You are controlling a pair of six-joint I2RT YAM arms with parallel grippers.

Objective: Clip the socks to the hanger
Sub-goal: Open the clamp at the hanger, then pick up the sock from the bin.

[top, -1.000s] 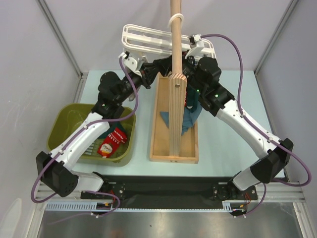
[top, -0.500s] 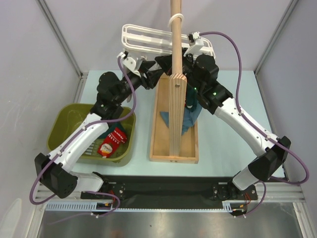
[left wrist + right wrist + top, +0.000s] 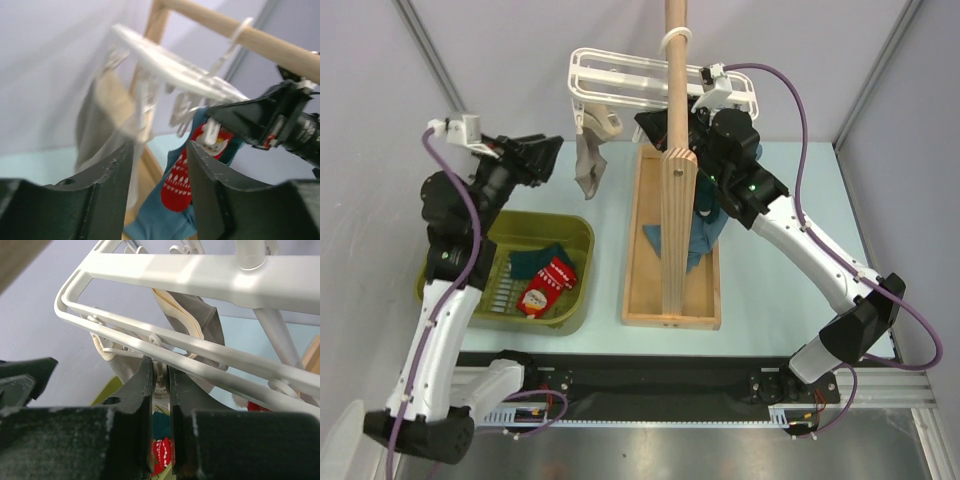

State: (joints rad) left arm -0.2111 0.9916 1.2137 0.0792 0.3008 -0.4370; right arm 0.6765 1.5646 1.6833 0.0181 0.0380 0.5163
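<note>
The white slatted hanger (image 3: 620, 78) hangs from the wooden pole. A grey-beige sock (image 3: 590, 160) dangles from its left end. My right gripper (image 3: 160, 365) sits under the hanger's bars (image 3: 200, 355), shut on a small white clip peg (image 3: 163, 382). My left gripper (image 3: 160, 147) is open and empty, pulled back to the left of the hanger (image 3: 175, 75). Past its fingers a red patterned sock (image 3: 192, 170) hangs from a clip in front of a blue garment (image 3: 160, 220). Another red sock (image 3: 545, 290) and a dark teal sock (image 3: 538, 260) lie in the basket.
An olive-green basket (image 3: 450, 240) stands at the left. The wooden pole stand (image 3: 672, 200) and its tray base (image 3: 640, 260) fill the middle. The blue garment (image 3: 698, 240) hangs down over the tray. Grey walls close in at the back and sides.
My left arm has swung back to the left, away from the hanger, and its jaws have opened. The grey-beige sock now hangs free. My right jaws have closed on the clip peg.
</note>
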